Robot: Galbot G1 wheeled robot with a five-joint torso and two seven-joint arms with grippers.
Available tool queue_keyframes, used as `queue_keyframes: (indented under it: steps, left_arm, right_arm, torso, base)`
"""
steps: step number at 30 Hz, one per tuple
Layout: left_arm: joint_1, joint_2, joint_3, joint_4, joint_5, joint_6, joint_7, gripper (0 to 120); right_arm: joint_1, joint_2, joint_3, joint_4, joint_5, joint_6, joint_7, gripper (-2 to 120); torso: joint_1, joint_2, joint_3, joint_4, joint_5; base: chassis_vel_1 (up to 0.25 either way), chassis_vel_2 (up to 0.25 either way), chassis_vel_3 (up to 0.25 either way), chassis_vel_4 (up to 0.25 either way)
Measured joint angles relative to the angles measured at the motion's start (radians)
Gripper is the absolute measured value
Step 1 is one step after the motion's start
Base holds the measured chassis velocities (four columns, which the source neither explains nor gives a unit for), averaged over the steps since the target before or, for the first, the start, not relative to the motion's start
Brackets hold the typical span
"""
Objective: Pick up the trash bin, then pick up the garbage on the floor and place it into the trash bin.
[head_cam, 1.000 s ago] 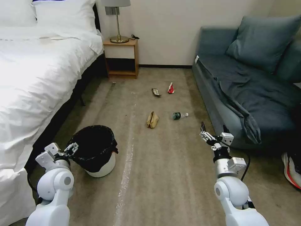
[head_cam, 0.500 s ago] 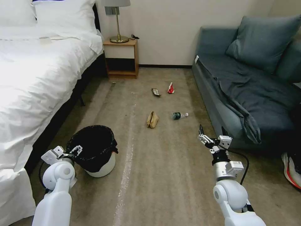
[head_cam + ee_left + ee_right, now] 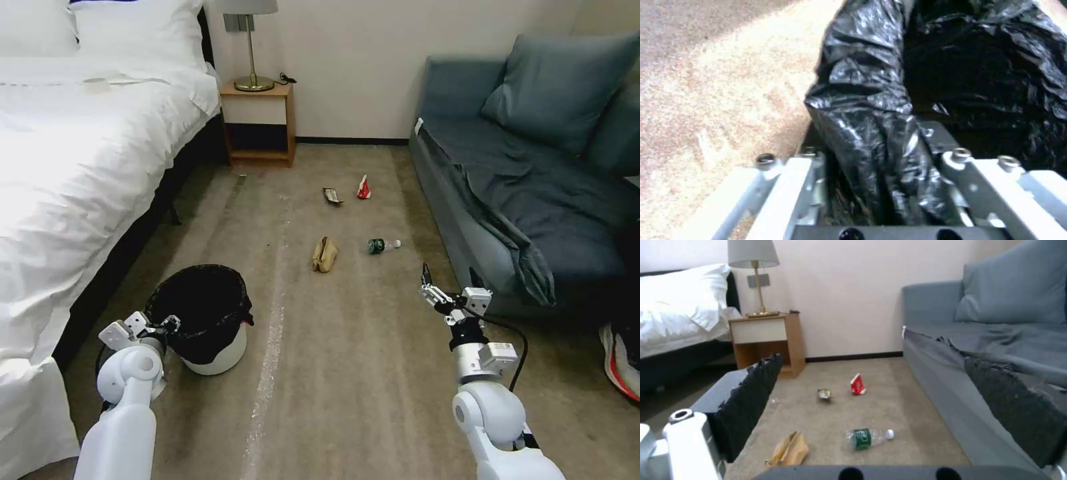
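Note:
The trash bin (image 3: 220, 353) is white with a black liner and stands on the carpet beside the bed. My left gripper (image 3: 168, 325) is at its near rim. In the left wrist view the liner-covered rim (image 3: 862, 110) runs between the two closing fingers. My right gripper (image 3: 448, 275) hovers open and empty by the sofa's front. The garbage lies beyond it: a tan paper bag (image 3: 324, 254), a green-label bottle (image 3: 381, 245), a dark wrapper (image 3: 331, 195) and a red-and-white wrapper (image 3: 363, 188). The right wrist view shows the paper bag (image 3: 789, 449), bottle (image 3: 867, 437), dark wrapper (image 3: 824, 394) and red-and-white wrapper (image 3: 857, 385).
A white bed (image 3: 67, 167) fills the left side. A wooden nightstand (image 3: 259, 123) with a lamp stands against the far wall. A blue-grey sofa (image 3: 533, 200) lines the right side, with a shoe (image 3: 620, 363) on the floor by it. Open carpet runs down the middle.
My left gripper has dropped and moved in onto the bin's near rim. My right gripper has stayed about where it was. The litter has not moved.

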Motion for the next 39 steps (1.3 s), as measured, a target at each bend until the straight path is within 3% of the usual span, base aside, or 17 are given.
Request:
queue_keyframes:
  steps: [10,14,16,20,21,22,23,24,27,30,39]
  left_arm:
    - [0.018,0.003,-0.003,-0.011,0.028,-0.001,0.024,3]
    - [0.029,0.002,-0.004,-0.03,0.079,-0.018,0.037,3]
    - [0.047,0.002,-0.003,-0.08,0.187,-0.043,0.061,3]
    - [0.065,0.002,0.001,-0.138,0.287,-0.062,0.073,3]
    - [0.081,0.002,0.007,-0.189,0.375,-0.072,0.079,3]
    - [0.081,0.002,0.007,-0.189,0.375,-0.072,0.079,3]
    - [0.097,0.001,0.015,-0.236,0.439,-0.077,0.08,3]
    - [0.097,0.001,0.015,-0.236,0.439,-0.077,0.08,3]
    - [0.131,-0.005,0.035,-0.341,0.494,-0.063,0.052,2]
    - [0.152,-0.008,0.043,-0.381,0.52,-0.056,0.031,2]
    - [0.17,-0.018,0.043,-0.412,0.553,-0.056,-0.009,2]
  right_arm:
    - [0.002,0.004,-0.003,-0.012,-0.003,0.011,0.0,100]
    - [-0.003,0.002,-0.001,-0.009,-0.001,0.012,0.002,100]
    - [-0.008,0.001,0.0,0.001,0.005,0.011,0.005,100]
    - [-0.009,0.001,0.002,0.002,-0.001,0.012,0.005,100]
    - [-0.009,0.003,0.002,0.002,-0.004,0.014,0.006,100]
    - [-0.009,0.003,0.002,0.002,-0.004,0.014,0.006,100]
    - [-0.009,0.006,0.002,0.002,-0.006,0.018,0.007,100]
    - [-0.009,0.006,0.002,0.002,-0.006,0.018,0.007,100]
    - [-0.007,0.013,0.002,-0.009,-0.027,0.05,0.008,100]
    - [-0.003,0.014,0.007,-0.021,-0.05,0.072,0.001,100]
    - [0.009,0.02,0.02,-0.051,-0.13,0.103,0.007,100]
  torso:
    - [0.0,0.0,0.0,-0.0002,-0.0003]
    - [0.0,0.0,0.0,-0.0001,0.0001]
    - [0.0,0.0,0.0,-0.0001,-0.0004]
    - [0.0,0.0,0.0,-0.0001,0.0002]
    - [0.0,0.0,0.0,-0.0001,0.0001]
    - [0.0,0.0,0.0,-0.0001,0.0001]
    - [0.0,0.0,0.0,0.0001,0.0002]
    - [0.0,0.0,0.0,0.0001,0.0002]
    - [0.0,0.0,0.0,-0.0002,0.0001]
    - [0.0,0.0,0.0,-0.0001,0.0001]
    - [0.0,0.0,0.0,0.0,0.0]
  base:
    - [0.0,0.0,0.0,0.0]
    - [0.0,0.0,0.0,0.0]
    - [0.0,0.0,0.0,0.0]
    - [0.0,0.0,0.0,0.0]
    - [0.0,0.0,0.0,0.0]
    - [0.0,0.0,0.0,0.0]
    - [0.0,0.0,0.0,0.0]
    - [0.0,0.0,0.0,0.0]
    - [0.0,0.0,0.0,0.0]
    - [0.0,0.0,0.0,0.0]
    - [0.0,0.0,0.0,0.0]
